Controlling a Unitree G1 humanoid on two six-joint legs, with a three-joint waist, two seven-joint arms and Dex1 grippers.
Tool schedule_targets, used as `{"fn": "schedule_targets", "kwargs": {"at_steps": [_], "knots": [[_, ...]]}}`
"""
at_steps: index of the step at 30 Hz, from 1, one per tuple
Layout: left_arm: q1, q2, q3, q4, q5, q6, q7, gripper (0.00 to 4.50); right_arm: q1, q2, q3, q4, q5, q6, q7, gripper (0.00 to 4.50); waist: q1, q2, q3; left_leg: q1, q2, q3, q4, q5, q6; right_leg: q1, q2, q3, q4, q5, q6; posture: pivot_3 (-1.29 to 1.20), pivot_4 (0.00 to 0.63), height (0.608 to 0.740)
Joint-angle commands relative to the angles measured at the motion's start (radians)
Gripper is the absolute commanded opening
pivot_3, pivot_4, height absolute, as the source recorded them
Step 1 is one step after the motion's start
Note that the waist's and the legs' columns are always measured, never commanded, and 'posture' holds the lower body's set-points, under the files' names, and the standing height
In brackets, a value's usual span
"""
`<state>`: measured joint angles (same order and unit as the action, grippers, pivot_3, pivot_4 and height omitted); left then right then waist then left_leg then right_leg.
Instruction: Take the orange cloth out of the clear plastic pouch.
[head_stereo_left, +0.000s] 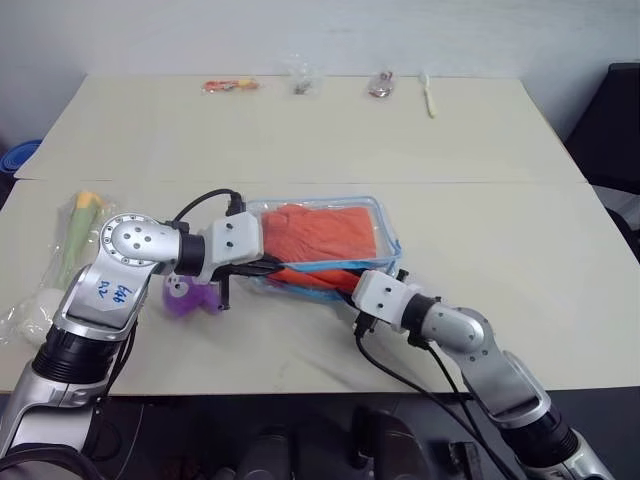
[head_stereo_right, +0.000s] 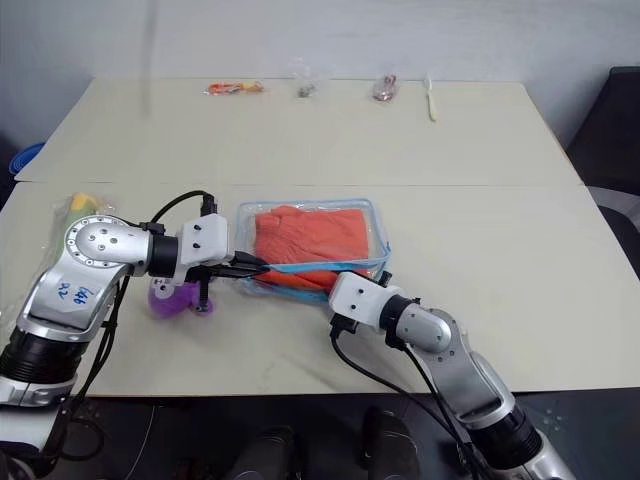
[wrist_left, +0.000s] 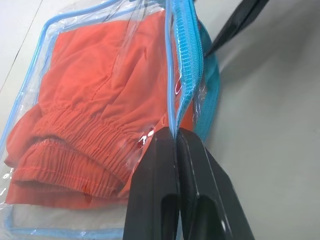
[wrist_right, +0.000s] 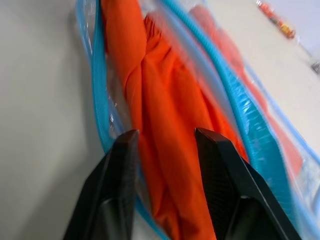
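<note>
The likeliest trouble is that the soft, wrinkled bright orange cloth slips free when pulled: the right gripper has its black fingers part-way apart, straddling a twisted fold at the mouth of the pouch, and whether it has any bite on the fold I cannot tell. A pull could then drag the whole flat clear plastic pouch with the light blue zipper edge along the pale table, or tear the thin zipper lip out of the left gripper, which is pinched closed on the upper zipper strip and holds the mouth up. The cloth lies folded inside the pouch near the middle of the table, its gathered hem showing through the plastic, one fold bulging out at the near opening. A small purple plush toy sits just left of the pouch.
</note>
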<state>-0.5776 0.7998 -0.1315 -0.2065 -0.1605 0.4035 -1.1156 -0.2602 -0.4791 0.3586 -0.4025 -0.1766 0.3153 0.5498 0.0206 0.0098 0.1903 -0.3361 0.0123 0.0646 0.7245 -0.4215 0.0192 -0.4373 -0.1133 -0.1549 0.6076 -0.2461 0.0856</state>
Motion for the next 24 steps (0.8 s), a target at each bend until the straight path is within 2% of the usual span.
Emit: {"fn": "schedule_targets", "kwargs": {"at_steps": [1, 7, 10, 12, 19, 24], "knots": [[-0.029, 0.009, 0.037, -0.045, -0.026, -0.003, 0.007, 0.00, -0.018, 0.024, 0.028, 0.013, -0.043, -0.040, -0.020, 1.77, 0.000, 0.000, 0.000, 0.000, 0.000, 0.000, 0.000, 0.000, 0.000, 0.000, 0.000, 0.000, 0.000, 0.000, 0.000, 0.00, 0.150, 0.740], [-0.038, 0.007, 0.037, -0.044, -0.029, 0.003, 0.015, 0.00, -0.025, 0.047, 0.046, 0.053, -0.084, -0.069, -0.025, 1.77, 0.001, 0.000, 0.000, 0.000, 0.000, 0.000, 0.000, 0.000, 0.000, 0.000, 0.000, 0.000, 0.000, 0.000, 0.000, 0.00, 0.150, 0.740], [-0.033, 0.006, 0.037, -0.037, -0.023, -0.012, 0.019, 0.00, -0.039, 0.039, 0.061, 0.062, -0.144, -0.088, -0.036, 2.38, -0.002, 0.000, 0.000, 0.000, 0.000, 0.000, 0.000, 0.000, 0.000, 0.000, 0.000, 0.000, 0.000, 0.000, 0.000, 0.00, 0.150, 0.740], [-0.029, 0.008, 0.036, -0.035, -0.022, -0.018, 0.021, 0.00, -0.039, 0.039, 0.061, 0.059, -0.159, -0.088, -0.034, 3.00, -0.002, 0.000, 0.000, 0.000, 0.000, 0.000, 0.000, 0.000, 0.000, 0.000, 0.000, 0.000, 0.000, 0.000, 0.000, 0.00, 0.150, 0.740], [-0.015, 0.006, 0.030, -0.038, -0.018, -0.031, 0.030, 0.00, -0.010, 0.033, 0.041, -0.006, -0.156, -0.066, 0.003, 3.00, -0.001, 0.000, 0.000, 0.000, 0.000, 0.000, 0.000, 0.000, 0.000, 0.000, 0.000, 0.000, 0.000, 0.000, 0.000, 0.00, 0.150, 0.740], [-0.021, 0.001, 0.024, -0.039, -0.020, -0.030, 0.034, 0.00, -0.023, 0.056, 0.061, 0.047, -0.169, -0.081, -0.007, 3.00, -0.001, 0.000, 0.000, 0.000, 0.000, 0.000, 0.000, 0.000, 0.000, 0.000, 0.000, 0.000, 0.000, 0.000, 0.000, 0.00, 0.150, 0.740]]}}
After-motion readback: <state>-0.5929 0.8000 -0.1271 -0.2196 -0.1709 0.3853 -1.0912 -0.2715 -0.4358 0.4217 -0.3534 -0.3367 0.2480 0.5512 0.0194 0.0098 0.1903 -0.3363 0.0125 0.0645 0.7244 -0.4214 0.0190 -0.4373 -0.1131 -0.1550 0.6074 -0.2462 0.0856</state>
